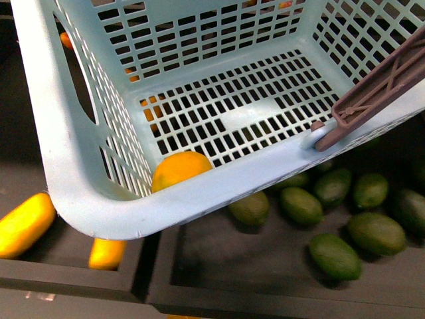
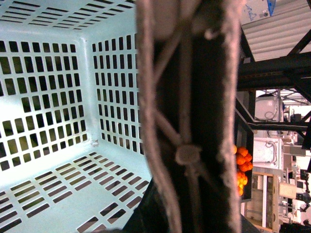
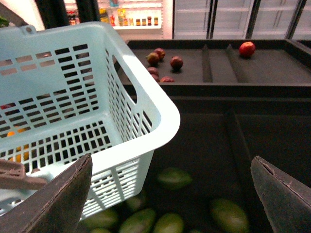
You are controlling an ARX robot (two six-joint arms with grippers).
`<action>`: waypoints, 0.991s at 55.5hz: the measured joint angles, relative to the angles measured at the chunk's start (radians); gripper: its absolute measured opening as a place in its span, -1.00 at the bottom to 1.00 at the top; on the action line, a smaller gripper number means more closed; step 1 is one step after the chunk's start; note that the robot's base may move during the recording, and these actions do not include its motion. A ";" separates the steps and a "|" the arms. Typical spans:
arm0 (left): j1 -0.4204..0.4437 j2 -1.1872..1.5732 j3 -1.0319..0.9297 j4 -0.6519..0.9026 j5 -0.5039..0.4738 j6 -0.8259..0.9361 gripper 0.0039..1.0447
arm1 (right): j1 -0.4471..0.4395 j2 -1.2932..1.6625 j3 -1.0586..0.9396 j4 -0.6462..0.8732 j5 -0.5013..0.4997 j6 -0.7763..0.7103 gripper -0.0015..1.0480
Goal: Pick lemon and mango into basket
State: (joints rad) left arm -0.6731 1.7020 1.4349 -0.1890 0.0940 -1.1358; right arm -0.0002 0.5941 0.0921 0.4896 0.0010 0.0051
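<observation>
One lemon (image 1: 178, 169) in basket (image 1: 80, 193) (near corner) | right gripper (image 3: 171, 158) jaws spread

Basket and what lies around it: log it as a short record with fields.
basket: light teal, slotted
handle: brown, on the right rim
inside: one egg-shaped yellow-orange fruit, likely the lemon, at the near corner
left of basket: two elongated yellow fruits, mango-like, in a dark bin
right of basket: green fruits
right gripper: open, empty
left gripper: state unclear; handle fills its view
</observation>
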 joint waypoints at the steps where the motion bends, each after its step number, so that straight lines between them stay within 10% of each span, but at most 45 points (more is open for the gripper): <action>1: 0.000 0.000 0.000 0.000 0.000 0.000 -0.93 | 0.000 0.000 0.000 0.000 0.000 0.000 0.83; 55: 0.001 0.000 0.002 0.000 -0.001 -0.001 -0.93 | 0.000 0.001 0.000 0.000 -0.001 0.000 0.83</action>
State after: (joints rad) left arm -0.6724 1.7020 1.4364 -0.1890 0.0933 -1.1366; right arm -0.0002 0.5949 0.0921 0.4896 -0.0002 0.0051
